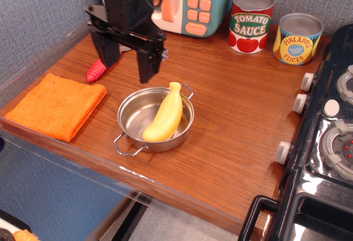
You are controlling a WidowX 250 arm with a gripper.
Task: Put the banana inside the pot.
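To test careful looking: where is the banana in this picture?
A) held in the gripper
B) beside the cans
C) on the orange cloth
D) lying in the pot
D: the banana lies in the pot, its tip resting on the rim, while the open gripper is above, apart from it.

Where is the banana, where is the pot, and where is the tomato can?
banana [165,117]: main camera view, middle of its yellow body.
pot [130,114]: main camera view, bare shiny inside near the left rim.
tomato sauce can [251,27]: main camera view, front label.

Wood counter [231,119] w/ pot [132,121], orange cloth [55,104], spoon [95,71], 2 cans [251,20].
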